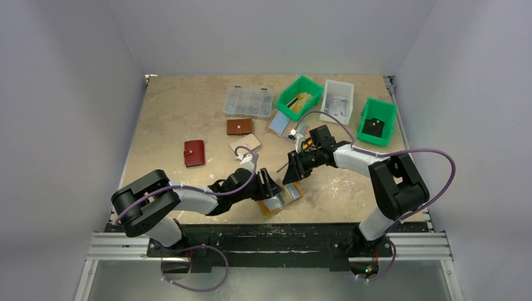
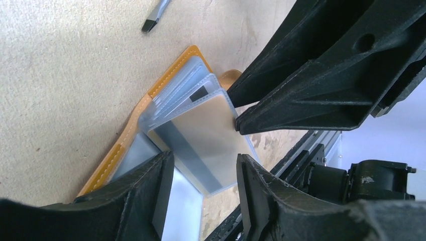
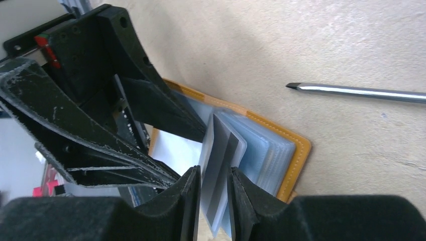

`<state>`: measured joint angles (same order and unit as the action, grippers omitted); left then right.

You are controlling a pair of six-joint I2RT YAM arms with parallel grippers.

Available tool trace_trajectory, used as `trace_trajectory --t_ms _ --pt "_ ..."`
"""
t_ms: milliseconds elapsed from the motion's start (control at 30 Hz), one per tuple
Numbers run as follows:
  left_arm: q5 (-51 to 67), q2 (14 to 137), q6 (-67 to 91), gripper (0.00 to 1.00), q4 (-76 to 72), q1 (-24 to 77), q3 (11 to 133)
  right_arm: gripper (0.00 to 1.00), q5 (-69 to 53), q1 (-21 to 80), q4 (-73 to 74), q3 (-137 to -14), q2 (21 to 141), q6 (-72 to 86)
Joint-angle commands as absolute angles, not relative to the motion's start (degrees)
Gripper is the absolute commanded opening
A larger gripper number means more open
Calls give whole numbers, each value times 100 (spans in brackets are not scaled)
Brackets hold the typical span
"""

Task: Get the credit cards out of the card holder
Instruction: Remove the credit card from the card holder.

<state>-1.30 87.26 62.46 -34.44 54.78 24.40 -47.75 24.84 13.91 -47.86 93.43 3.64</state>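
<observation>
The mustard card holder (image 1: 273,207) lies open near the table's front edge, its clear sleeves fanned up (image 2: 166,83) (image 3: 297,150). One sleeve holds a silvery-grey credit card (image 2: 201,140) with a dark stripe. My left gripper (image 2: 205,158) is open, one finger over the holder's pale lining, the other beside the raised sleeve. My right gripper (image 3: 213,173) straddles the free edge of that leaf and its credit card (image 3: 221,165), jaws narrowly apart with a sliver of light on one side. In the top view both the left gripper (image 1: 271,188) and the right gripper (image 1: 292,174) meet over the holder.
A slim metal screwdriver blade (image 3: 351,91) lies on the table just beyond the holder. Farther back are a red wallet (image 1: 194,153), a brown wallet (image 1: 239,126), a clear organiser box (image 1: 248,102), two green bins (image 1: 299,97) (image 1: 377,121) and a white bin (image 1: 337,100).
</observation>
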Motion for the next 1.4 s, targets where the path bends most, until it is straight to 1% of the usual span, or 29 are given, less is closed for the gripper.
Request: trace_trajectory --t_ms 0,167,400,667,733,867,1000,1067,1167,1367 --pt "77 8746 6260 53 -3995 5507 2341 33 -5313 2540 1459 -5001 9300 342" --pt "166 8750 6258 55 -4139 5502 2285 32 -5502 2540 1441 -5001 9324 390" --pt "171 8754 6280 63 -4151 5504 2272 32 -5592 2544 1414 -4983 9377 470" --pt "114 8793 6346 64 -3991 5503 2326 16 -5719 2596 1440 -4999 9463 484" --pt "99 8805 6356 64 -3975 5506 2331 13 -5722 2614 1444 -5001 9479 483" --pt "67 8815 6373 64 -3927 5502 2343 10 -5766 2636 1459 -5010 9505 475" --pt "37 8863 6402 63 -3878 5503 2347 10 -5697 2645 1490 -5027 9510 458" --pt "19 8905 6420 60 -3847 5502 2344 14 -5636 2645 1510 -5034 9519 436" --pt "18 8953 6467 54 -3762 5502 2337 17 -5546 2654 1552 -5055 9520 381" --pt "-189 8911 6510 49 -3624 5505 2273 23 -5384 2653 1609 -5079 9501 294"
